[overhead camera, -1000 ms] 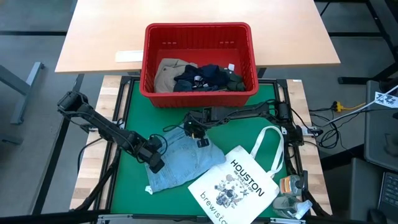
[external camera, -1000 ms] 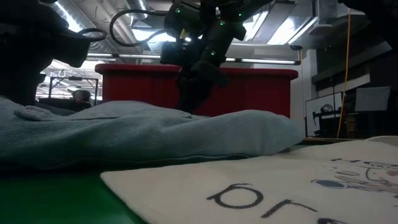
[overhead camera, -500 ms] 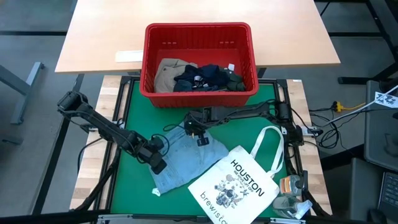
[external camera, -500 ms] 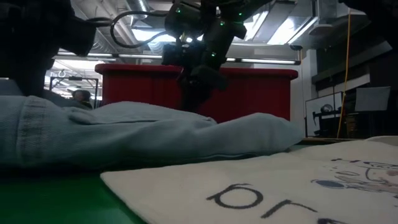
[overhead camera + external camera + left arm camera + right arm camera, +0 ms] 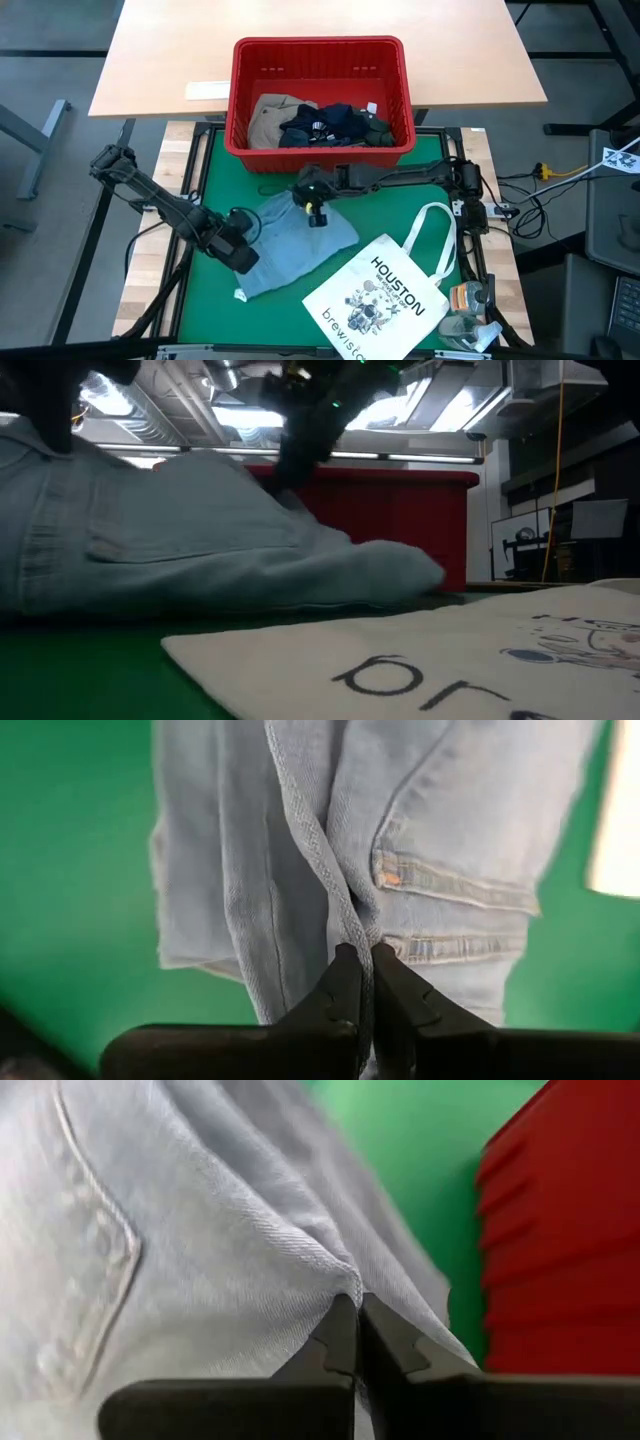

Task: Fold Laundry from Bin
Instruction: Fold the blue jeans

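pinching the light blue denim garment by thin folds, the left gripper and right gripper — both clamped on it — risked losing it, or snagging the white houston tote bag.

One red bin is sitting there, one denim garment is lying out, one white tote bag, and two tools are gripping.

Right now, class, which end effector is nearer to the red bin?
The right end effector. It pinches the denim garment just in front of the red bin. The left end effector grips the same garment's other edge, farther out on the green mat.
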Robot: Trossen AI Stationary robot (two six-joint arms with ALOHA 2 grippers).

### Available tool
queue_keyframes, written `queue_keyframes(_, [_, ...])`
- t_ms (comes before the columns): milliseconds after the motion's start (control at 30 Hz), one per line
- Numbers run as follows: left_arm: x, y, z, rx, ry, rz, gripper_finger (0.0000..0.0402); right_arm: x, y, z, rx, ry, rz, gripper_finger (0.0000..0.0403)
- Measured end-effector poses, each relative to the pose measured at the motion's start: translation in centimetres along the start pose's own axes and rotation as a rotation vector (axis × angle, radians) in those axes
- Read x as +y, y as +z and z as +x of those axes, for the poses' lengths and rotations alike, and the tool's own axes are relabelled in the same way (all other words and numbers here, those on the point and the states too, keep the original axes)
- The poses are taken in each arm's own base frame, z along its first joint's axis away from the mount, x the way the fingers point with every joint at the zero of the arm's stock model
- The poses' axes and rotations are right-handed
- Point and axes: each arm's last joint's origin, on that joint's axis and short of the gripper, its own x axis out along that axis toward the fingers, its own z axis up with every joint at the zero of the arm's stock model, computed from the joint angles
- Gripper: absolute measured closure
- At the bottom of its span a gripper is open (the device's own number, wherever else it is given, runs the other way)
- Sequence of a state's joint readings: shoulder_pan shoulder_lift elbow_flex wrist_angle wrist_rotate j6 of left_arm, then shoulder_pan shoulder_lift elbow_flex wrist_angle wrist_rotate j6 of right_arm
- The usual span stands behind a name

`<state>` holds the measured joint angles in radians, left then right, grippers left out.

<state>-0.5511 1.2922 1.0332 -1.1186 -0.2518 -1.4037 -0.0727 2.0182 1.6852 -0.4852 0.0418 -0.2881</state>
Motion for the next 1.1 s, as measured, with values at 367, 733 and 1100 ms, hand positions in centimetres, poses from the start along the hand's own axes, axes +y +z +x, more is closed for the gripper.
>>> queue_keyframes(367, [4.6,-1.8,3.9,-0.052,0.356,-0.279,0.0401,-1.4,-1.4,6.1,-0.042,-0.195,0.028,0.0400])
queue_keyframes(733, [6.9,-2.3,7.2,-0.153,0.466,-0.391,0.0401,-2.3,-3.7,8.9,0.059,-0.301,0.052,0.0399])
queue_keyframes(1100, [7.1,-1.5,7.8,-0.150,0.507,-0.440,0.0381,-2.6,-3.8,8.9,0.076,-0.333,0.044,0.0398])
